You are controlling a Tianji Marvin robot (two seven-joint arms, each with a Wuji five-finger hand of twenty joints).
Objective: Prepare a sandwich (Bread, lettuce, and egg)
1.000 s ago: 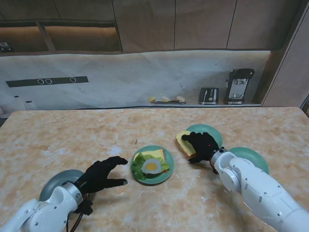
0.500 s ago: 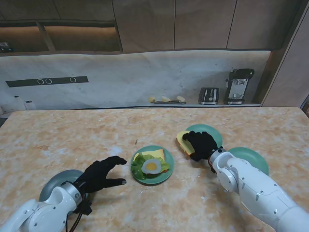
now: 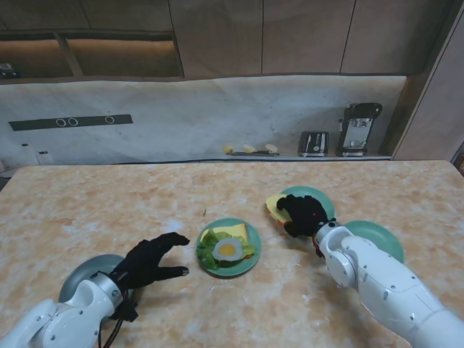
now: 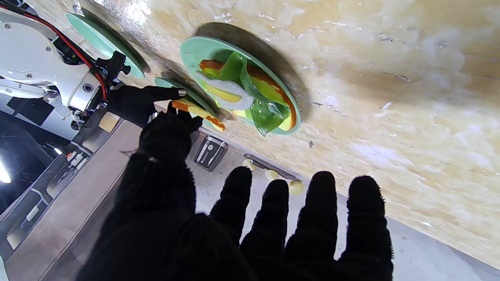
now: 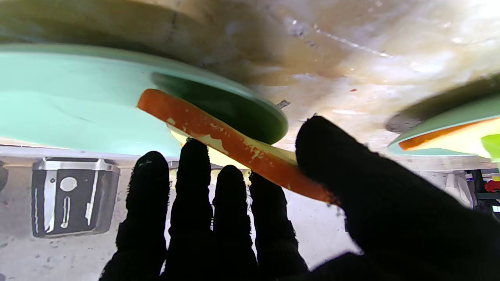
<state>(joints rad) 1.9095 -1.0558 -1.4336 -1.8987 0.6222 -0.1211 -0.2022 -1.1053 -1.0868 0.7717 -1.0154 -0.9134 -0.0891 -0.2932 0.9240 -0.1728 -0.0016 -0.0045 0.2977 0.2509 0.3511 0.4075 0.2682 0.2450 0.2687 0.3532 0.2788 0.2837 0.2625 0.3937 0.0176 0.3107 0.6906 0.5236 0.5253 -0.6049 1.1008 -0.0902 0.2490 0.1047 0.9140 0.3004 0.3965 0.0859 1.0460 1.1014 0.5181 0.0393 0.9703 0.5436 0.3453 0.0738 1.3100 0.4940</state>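
Observation:
The middle green plate (image 3: 254, 261) (image 4: 187, 50) carries a bread slice (image 3: 249, 233), lettuce (image 3: 210, 240) (image 4: 265, 115) and a fried egg (image 3: 228, 249) (image 4: 230, 91). My right hand (image 3: 302, 216) (image 5: 250, 218) is shut on a second bread slice (image 3: 274, 210) (image 5: 234, 148) with an orange crust. Thumb and fingers pinch the slice at the near-left rim of the far green plate (image 3: 319, 197) (image 5: 78, 101), and it hangs tilted. To the left of the middle plate my left hand (image 3: 151, 262) (image 4: 273, 226) hovers open and holds nothing.
A third green plate (image 3: 377, 233) lies under my right forearm. A grey dish (image 3: 83, 277) sits by my left wrist. Against the back wall stand a toaster (image 3: 313, 143), a black appliance (image 3: 358, 128) and some small pale items (image 3: 250, 148).
My right hand has moved slightly farther from me with the bread slice, over the far plate's rim. The left hand has hardly moved.

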